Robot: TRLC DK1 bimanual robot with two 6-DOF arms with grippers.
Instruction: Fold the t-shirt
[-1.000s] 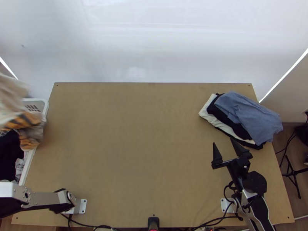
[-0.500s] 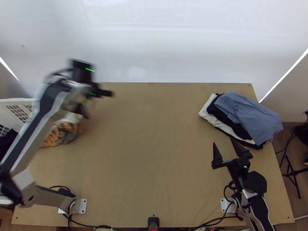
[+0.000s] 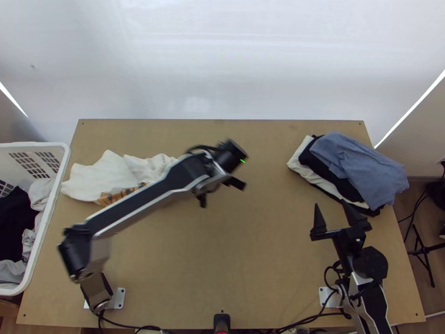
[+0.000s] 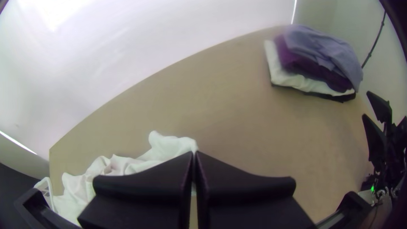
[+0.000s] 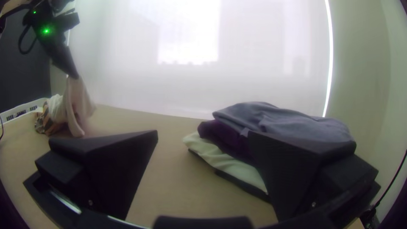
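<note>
As t-shirt (image 3: 105,178) is bunched | left end effector (image 4: 195,153) grips it, likely for spreading | right end effector (image 5: 203,135) parted, empty

Landmark: t-shirt (image 3: 105,175), lying on the table (image 3: 250,267). Immediately left of it, a basket (image 3: 33,145) with clothes (image 3: 15,222) inside. To its right, well apart, a clothes stack (image 3: 356,167).

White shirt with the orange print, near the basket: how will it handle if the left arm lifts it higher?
Probably floppy: the white shirt droops from the left gripper in soft folds. Likely to trail and come up uneven, since much of it lies bunched on the table. Little risk of rolling, with no stiff shape visible.
</note>
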